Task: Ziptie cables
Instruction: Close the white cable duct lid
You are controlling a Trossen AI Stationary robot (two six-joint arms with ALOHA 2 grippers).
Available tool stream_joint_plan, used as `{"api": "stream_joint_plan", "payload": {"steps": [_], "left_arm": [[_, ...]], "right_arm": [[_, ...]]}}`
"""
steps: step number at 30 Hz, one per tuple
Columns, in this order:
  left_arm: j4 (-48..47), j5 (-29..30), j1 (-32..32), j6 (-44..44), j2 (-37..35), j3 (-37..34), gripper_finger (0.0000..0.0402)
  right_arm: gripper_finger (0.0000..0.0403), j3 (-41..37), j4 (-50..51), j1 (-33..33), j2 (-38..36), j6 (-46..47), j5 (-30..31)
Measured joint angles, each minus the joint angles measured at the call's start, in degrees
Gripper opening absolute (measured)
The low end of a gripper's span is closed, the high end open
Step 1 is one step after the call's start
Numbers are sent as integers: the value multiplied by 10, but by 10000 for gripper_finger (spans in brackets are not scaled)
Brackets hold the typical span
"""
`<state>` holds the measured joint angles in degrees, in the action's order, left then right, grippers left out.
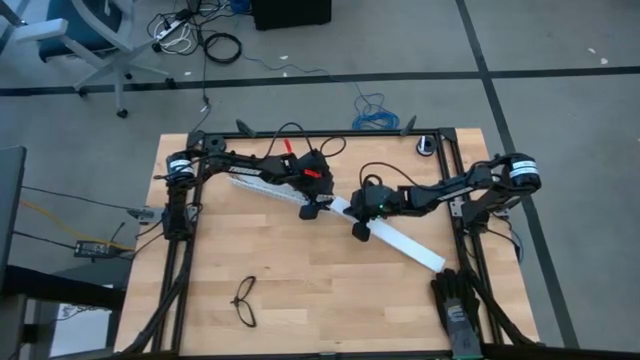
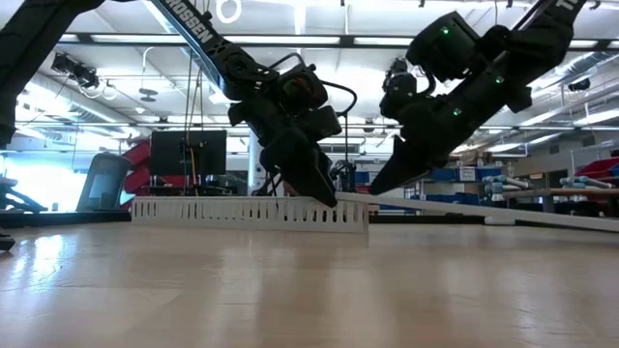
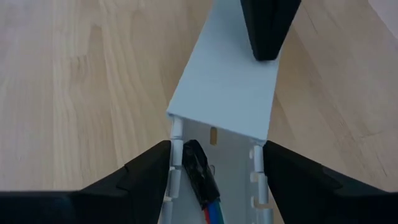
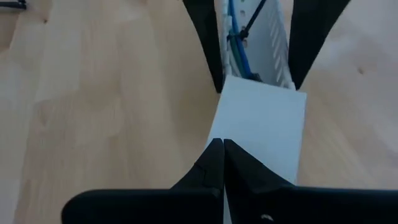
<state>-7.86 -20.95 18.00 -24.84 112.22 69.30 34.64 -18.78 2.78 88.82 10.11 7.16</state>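
A white slotted duct (image 1: 265,188) lies on the table, and the cables (image 3: 202,180) run inside it with their dark end toward the duct's right end. The wide white cover strip (image 1: 405,245) overlaps that end and slants toward the near right. My left gripper (image 3: 217,146) straddles the duct at that end. My right gripper (image 4: 222,144) is shut over the cover. A thin dark strip (image 4: 252,22) crosses the wires; whether it is the ziptie I cannot tell. My left gripper has the duct between its two fingers, one against each slotted side wall (image 3: 175,155), just short of the cover's edge. The fingers slant down from the table's left and lie across the duct. The duct rests on the table. My right gripper sets its shut fingertips (image 3: 266,53) on the cover's top face (image 4: 249,134), near the end that overlaps the duct. It slants down from the table's right. The cover lies with that end on the duct.
Black glasses (image 1: 245,300) lie near the front left of the table. A dark glove-like object (image 1: 458,300) sits at the front right corner, and a small ring (image 1: 428,147) lies at the far right. A black frame (image 1: 330,133) borders the tabletop.
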Motion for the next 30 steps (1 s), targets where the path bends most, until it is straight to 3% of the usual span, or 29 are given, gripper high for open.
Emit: {"api": "stream_joint_plan", "payload": {"steps": [4,14,30], "left_arm": [[-2,-3,0,-3,0,0,257],[-11,-5,-1,-15,0,1,257],[-7,-3,-1,-16,0,1,257]], "right_arm": [[0,5,2,11,0,-19,-1],[0,9,2,48,0,-42,-88],[0,18,19,44,2,-59,-146]]}}
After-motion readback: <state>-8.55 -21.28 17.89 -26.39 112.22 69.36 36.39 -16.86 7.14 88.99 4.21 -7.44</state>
